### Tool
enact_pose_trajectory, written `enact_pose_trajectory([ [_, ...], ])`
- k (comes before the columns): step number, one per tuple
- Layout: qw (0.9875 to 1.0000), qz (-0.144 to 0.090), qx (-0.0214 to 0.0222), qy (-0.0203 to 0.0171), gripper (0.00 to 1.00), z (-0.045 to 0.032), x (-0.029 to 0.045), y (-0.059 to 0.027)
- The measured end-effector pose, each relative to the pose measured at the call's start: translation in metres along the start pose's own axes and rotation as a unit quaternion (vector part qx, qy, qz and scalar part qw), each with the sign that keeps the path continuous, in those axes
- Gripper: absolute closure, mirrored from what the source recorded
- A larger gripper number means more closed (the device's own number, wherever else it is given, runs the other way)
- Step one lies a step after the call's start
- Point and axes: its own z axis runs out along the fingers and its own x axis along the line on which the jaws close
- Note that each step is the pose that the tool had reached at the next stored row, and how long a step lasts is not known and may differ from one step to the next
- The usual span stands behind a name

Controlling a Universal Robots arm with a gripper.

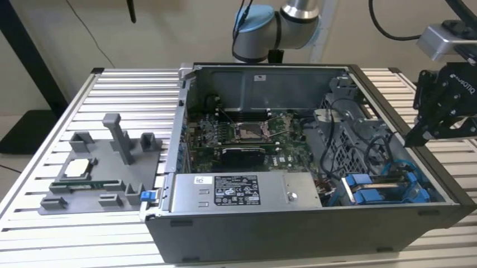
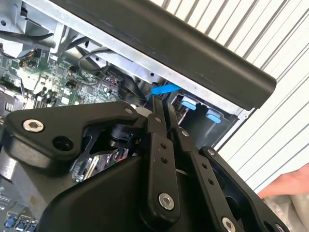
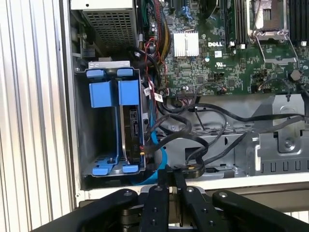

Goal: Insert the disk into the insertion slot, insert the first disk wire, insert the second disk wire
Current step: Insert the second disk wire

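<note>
At the case's corner, disk [image 3: 131, 126] sits in insertion slot [image 3: 102, 93]; my gripper [image 3: 168, 171] is closed, apparently pinching black disk wire [image 3: 157, 150], which looks not yet plugged.

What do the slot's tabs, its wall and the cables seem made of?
Slot tabs: bright blue, smooth, evenly coloured; likely moulded plastic.
Slot wall: dull grey flat sheet; probably steel, though the alloy is unclear.
Cables: matte black, bending freely; likely rubbery plastic insulation.
</note>
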Motion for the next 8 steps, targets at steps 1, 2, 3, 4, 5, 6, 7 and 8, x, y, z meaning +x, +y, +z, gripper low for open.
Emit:
enact_pose_trajectory([
  [1, 1.0, 0.0, 0.0, -0.0001, 1.0, -0.0005, 0.0, 0.0009],
  [2, 1.0, 0.0, 0.0, -0.0001, 1.0, -0.0011, 0.0001, 0.0021],
  [3, 1.0, 0.0, 0.0, 0.0, 1.0, -0.0016, 0.0001, 0.0033],
  [4, 1.0, 0.0, 0.0, 0.0001, 1.0, -0.0021, 0.0002, 0.0044],
  [5, 1.0, 0.0, 0.0, 0.0001, 1.0, -0.0025, 0.0003, 0.0058],
  [6, 1.0, 0.0, 0.0, 0.0, 1.0, -0.0028, 0.0004, 0.0071],
  [7, 1.0, 0.0, 0.0, 0.0, 1.0, -0.0033, 0.0005, 0.0085],
  [8, 1.0, 0.0, 0.0, -0.0001, 1.0, -0.0038, 0.0005, 0.0097],
])
